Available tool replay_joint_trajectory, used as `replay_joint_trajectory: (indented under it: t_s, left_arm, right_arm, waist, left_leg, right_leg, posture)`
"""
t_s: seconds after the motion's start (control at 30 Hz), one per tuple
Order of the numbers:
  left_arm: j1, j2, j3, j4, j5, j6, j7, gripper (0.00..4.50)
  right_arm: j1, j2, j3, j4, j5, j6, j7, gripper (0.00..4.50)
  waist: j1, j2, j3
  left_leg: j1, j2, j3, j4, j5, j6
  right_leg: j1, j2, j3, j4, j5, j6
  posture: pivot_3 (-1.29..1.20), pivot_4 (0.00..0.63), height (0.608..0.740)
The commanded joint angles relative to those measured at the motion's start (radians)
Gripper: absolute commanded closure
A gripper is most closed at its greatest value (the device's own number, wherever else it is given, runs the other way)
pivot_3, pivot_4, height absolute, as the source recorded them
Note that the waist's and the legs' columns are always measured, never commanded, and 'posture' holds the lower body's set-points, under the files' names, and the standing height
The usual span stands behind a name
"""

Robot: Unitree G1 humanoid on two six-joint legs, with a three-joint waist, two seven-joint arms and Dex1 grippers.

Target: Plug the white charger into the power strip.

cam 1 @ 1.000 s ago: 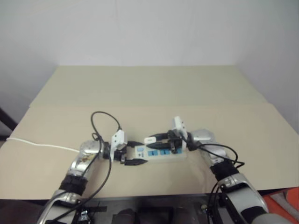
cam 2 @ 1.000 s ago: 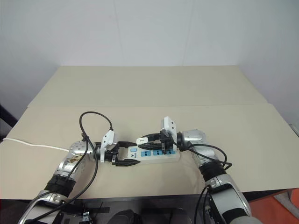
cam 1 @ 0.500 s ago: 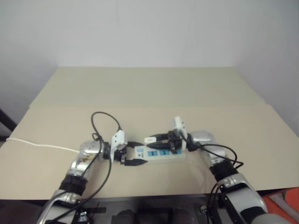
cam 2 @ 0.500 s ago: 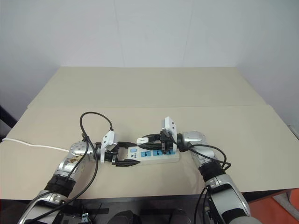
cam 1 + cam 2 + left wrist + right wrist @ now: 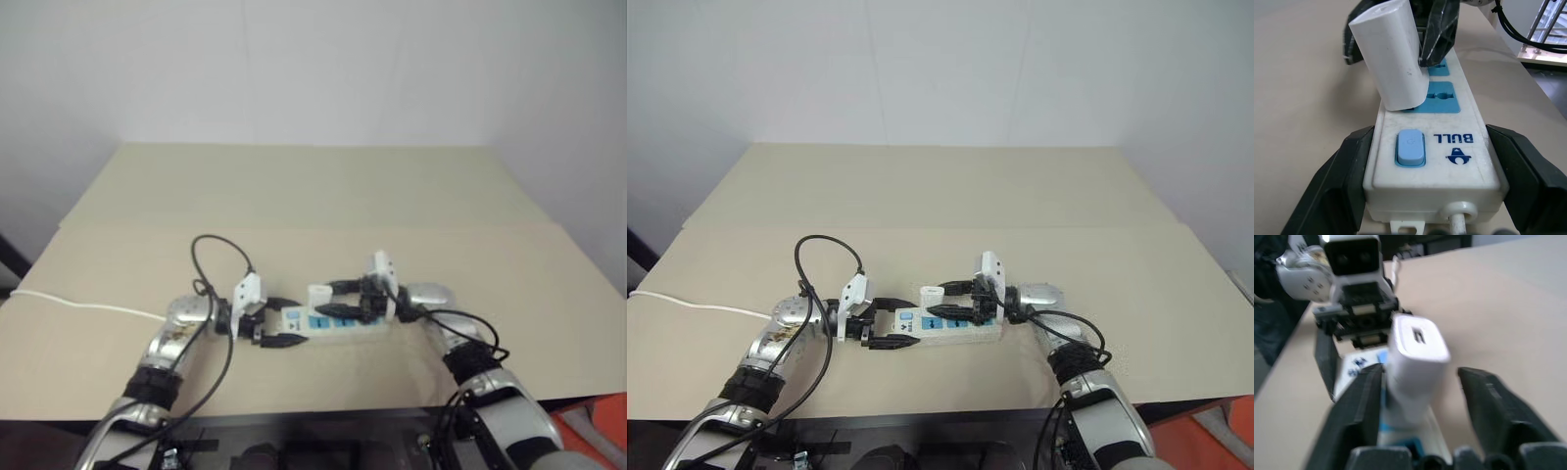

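Observation:
The power strip [image 5: 986, 331] lies near the table's front edge, long and white with blue socket faces. My left gripper [image 5: 909, 323] is shut on its switch end, one finger [image 5: 1344, 174] on each long side. The white charger [image 5: 1396, 54] stands tilted on the socket next to the blue switch [image 5: 1410, 147]. My right gripper [image 5: 1422, 374] reaches in from the right and is open, one finger on each side of the charger [image 5: 1415, 352], with a gap showing at one finger [image 5: 1488, 396].
The strip's thin white cord [image 5: 696, 306] runs off the tan table [image 5: 940, 196] to the left. A black cable loop [image 5: 828, 247] arches over my left wrist. The table's front edge lies just below both arms.
My right gripper has opened and sunk a little toward the strip. The charger now stands on the socket face instead of being held above it. The left gripper has not moved.

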Motion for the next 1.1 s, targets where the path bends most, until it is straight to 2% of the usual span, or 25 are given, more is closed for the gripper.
replay_joint_trajectory:
  t_s: [0.03, 0.07, 0.2, 0.43, 0.53, 0.7, 0.93, 1.1]
  left_arm:
    - [-0.024, 0.026, 0.027, -0.061, -0.037, -0.021, -0.048, 1.23]
    - [-0.023, 0.027, 0.027, -0.061, -0.038, -0.022, -0.047, 1.23]
    - [-0.024, 0.026, 0.027, -0.058, -0.039, -0.023, -0.044, 1.23]
    - [-0.027, 0.026, 0.026, -0.054, -0.036, -0.031, -0.046, 1.23]
    - [-0.030, 0.021, 0.030, -0.046, -0.026, -0.051, -0.037, 1.23]
    - [-0.031, 0.007, 0.035, -0.038, -0.021, -0.073, -0.019, 1.23]
    - [-0.017, 0.005, 0.032, -0.049, -0.020, -0.055, -0.020, 1.23]
    - [-0.015, 0.006, 0.032, -0.058, -0.025, -0.039, -0.022, 1.23]
  right_arm:
    - [0.130, -0.046, -0.003, 0.202, -0.120, -0.041, -0.065, 0.29]
    - [0.133, -0.046, -0.011, 0.193, -0.112, -0.059, -0.046, 0.02]
    - [0.131, -0.045, -0.038, 0.161, -0.097, -0.099, -0.006, 0.02]
    - [0.115, -0.092, -0.019, -0.049, -0.045, 0.119, 0.095, 0.02]
    - [0.126, -0.110, -0.015, -0.147, -0.034, 0.169, 0.122, 0.02]
    - [0.114, -0.094, -0.035, -0.249, -0.022, 0.270, 0.069, 0.02]
    - [0.120, -0.075, -0.094, -0.393, 0.029, 0.300, 0.026, 0.02]
    - [0.113, -0.078, -0.135, -0.481, 0.058, 0.333, -0.002, 0.02]
  waist:
    - [-0.001, -0.002, -0.001]
    - [-0.001, -0.003, -0.002]
    - [-0.002, -0.003, -0.002]
    - [0.004, 0.000, 0.002]
    - [0.006, 0.009, 0.009]
    - [0.007, 0.011, 0.011]
    - [0.007, 0.013, 0.017]
    - [0.007, 0.019, 0.024]
  left_leg:
    - [0.000, 0.000, 0.000, 0.000, -0.001, -0.001]
    - [0.000, 0.001, 0.000, 0.000, -0.001, -0.001]
    - [0.000, 0.003, 0.000, 0.000, -0.002, -0.003]
    - [-0.002, 0.008, 0.000, -0.002, -0.003, -0.004]
    - [-0.014, 0.008, 0.001, -0.002, 0.004, -0.001]
    - [-0.023, 0.008, 0.001, -0.002, 0.006, -0.004]
    - [-0.027, 0.006, 0.002, -0.002, 0.006, -0.004]
    - [-0.036, 0.006, 0.002, 0.004, 0.007, -0.004]
  right_leg:
    - [0.000, 0.000, 0.000, -0.001, 0.000, 0.000]
    - [0.001, 0.001, 0.000, -0.001, 0.000, 0.000]
    - [0.001, 0.002, 0.000, -0.002, 0.000, -0.001]
    - [-0.003, 0.003, -0.001, -0.002, -0.002, -0.004]
    - [-0.011, 0.002, -0.001, 0.000, -0.002, -0.006]
    - [-0.018, 0.004, -0.005, -0.001, -0.002, -0.006]
    - [-0.022, 0.006, -0.007, -0.001, -0.002, -0.006]
    - [-0.028, 0.009, -0.008, 0.001, -0.002, -0.006]
  posture:
    - [0.00, 0.150, 0.740]
    - [0.00, 0.150, 0.740]
    - [0.00, 0.150, 0.740]
    - [0.00, 0.150, 0.740]
    - [0.00, 0.150, 0.740]
    - [0.00, 0.150, 0.740]
    - [0.00, 0.150, 0.740]
    - [0.00, 0.150, 0.740]
